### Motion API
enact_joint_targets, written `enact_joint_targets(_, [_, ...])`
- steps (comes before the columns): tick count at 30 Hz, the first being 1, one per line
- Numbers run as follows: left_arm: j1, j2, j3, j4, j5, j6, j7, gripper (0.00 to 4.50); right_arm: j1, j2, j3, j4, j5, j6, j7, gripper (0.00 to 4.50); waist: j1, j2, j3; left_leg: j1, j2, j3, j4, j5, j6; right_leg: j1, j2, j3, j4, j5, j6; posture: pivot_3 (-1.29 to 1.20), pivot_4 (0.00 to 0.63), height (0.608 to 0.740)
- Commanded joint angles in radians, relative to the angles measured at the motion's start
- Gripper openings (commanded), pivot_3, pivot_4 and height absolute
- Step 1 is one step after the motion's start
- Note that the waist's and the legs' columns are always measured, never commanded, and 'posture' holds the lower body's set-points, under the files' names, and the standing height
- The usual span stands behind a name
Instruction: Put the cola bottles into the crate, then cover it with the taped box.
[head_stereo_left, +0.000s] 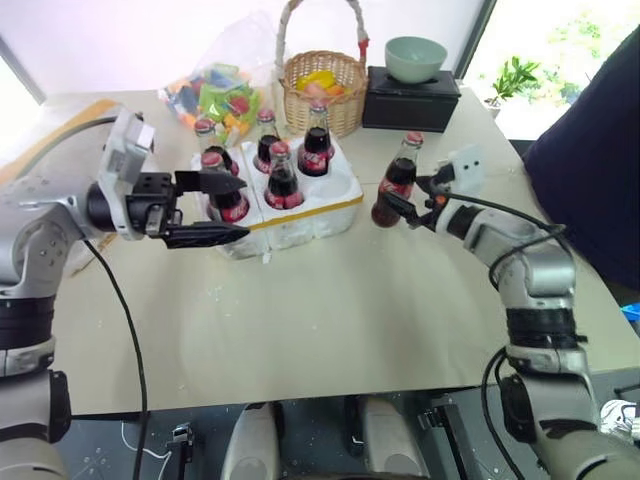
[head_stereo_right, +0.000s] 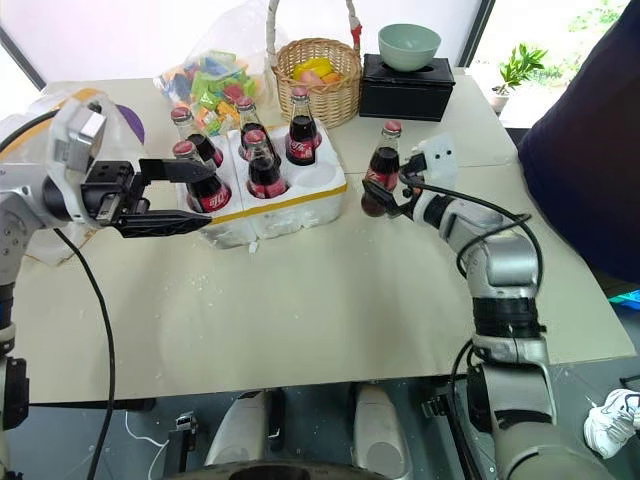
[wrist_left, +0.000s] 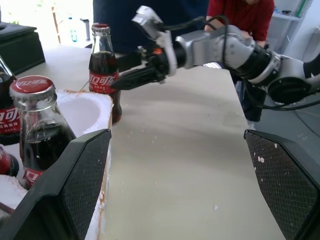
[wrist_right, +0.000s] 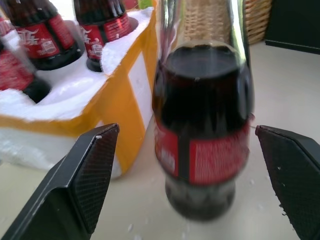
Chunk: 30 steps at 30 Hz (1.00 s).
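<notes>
The right arm reaches forward over the table (head_stereo_left: 330, 330), its wrist angled left, level with a lone cola bottle (head_stereo_left: 397, 181) standing upright just right of the crate (head_stereo_left: 300, 215). The right gripper (head_stereo_left: 405, 205) is spread wide, one finger either side of the bottle; contact cannot be judged. Five cola bottles (head_stereo_left: 282, 176) stand upright in the crate's wells. The left gripper (head_stereo_left: 215, 208) points right, level, wide and empty, at the crate's near left corner.

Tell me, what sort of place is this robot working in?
Probably a demo or test room rather than a home or shop: a plain table by bright windows, set with props such as cola bottles in a foam crate, a wicker basket and a bowl, with a person standing close by.
</notes>
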<state>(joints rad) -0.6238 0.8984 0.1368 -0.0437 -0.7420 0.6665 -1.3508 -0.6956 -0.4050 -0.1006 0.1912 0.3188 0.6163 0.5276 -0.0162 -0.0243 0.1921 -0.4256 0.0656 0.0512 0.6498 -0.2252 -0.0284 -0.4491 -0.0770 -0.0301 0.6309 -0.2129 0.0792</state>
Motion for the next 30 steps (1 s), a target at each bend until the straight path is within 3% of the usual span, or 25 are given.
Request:
enact_joint_targets(1, [0.019, 0.026, 0.05, -0.039, -0.012, -0.004, 0.007, 4.5, -0.089, 0.014, 0.004, 0.155, -0.033, -0.113, 0.013, 4.47, 0.0, 0.0, 0.0, 0.0, 0.0, 0.0, 0.0, 0.0, 0.0, 0.0, 0.0, 0.0, 0.0, 0.0, 0.0, 0.0, 0.15, 0.74])
enact_joint_targets(3, [0.031, 0.032, 0.061, -0.049, -0.017, 0.0, 0.013, 4.5, -0.117, 0.022, 0.008, 0.23, -0.045, -0.158, 0.022, 4.47, 0.0, 0.0, 0.0, 0.0, 0.0, 0.0, 0.0, 0.0, 0.0, 0.0, 0.0, 0.0, 0.0, 0.0, 0.0, 0.0, 0.15, 0.74])
enact_joint_targets(4, [0.037, 0.035, 0.066, -0.053, -0.018, 0.0, 0.016, 4.5, -0.125, 0.025, 0.006, 0.256, -0.049, -0.176, 0.023, 4.24, 0.0, 0.0, 0.0, 0.0, 0.0, 0.0, 0.0, 0.0, 0.0, 0.0, 0.0, 0.0, 0.0, 0.0, 0.0, 0.0, 0.15, 0.74])
enact_joint_targets(8, [0.056, 0.047, 0.093, -0.063, -0.027, 0.006, 0.029, 4.5, -0.122, 0.024, -0.006, 0.228, -0.029, -0.207, 0.05, 2.79, 0.001, 0.0, 0.0, 0.0, 0.0, 0.0, 0.0, 0.0, 0.0, 0.0, 0.0, 0.0, 0.0, 0.0, 0.0, 0.0, 0.15, 0.74])
enact_joint_targets(17, [0.172, 0.087, 0.212, -0.096, -0.059, 0.027, 0.072, 4.5, -0.144, -0.028, -0.083, -0.163, 0.167, -0.076, 0.121, 2.83, -0.003, 0.005, 0.004, -0.003, 0.0, 0.001, -0.002, 0.0, 0.0, -0.005, 0.0, 0.001, 0.001, 0.0, 0.0, 0.0, 0.15, 0.74])
enact_joint_targets(23, [0.203, 0.083, 0.23, -0.121, -0.069, 0.027, 0.096, 4.5, -0.235, 0.042, -0.052, -0.175, 0.211, -0.022, 0.098, 2.83, -0.002, 0.005, 0.003, -0.002, 0.001, 0.001, -0.001, 0.0, 0.0, -0.004, 0.001, 0.0, 0.001, 0.0, 0.0, 0.0, 0.15, 0.74])
enact_joint_targets(30, [0.205, 0.081, 0.235, -0.126, -0.077, 0.026, 0.117, 4.5, -0.23, 0.133, 0.081, -0.067, 0.115, -0.094, 0.117, 2.83, 0.002, 0.005, 0.003, -0.002, 0.001, 0.001, -0.001, 0.0, 0.0, -0.004, 0.001, 0.0, 0.001, 0.0, 0.0, 0.0, 0.15, 0.74])
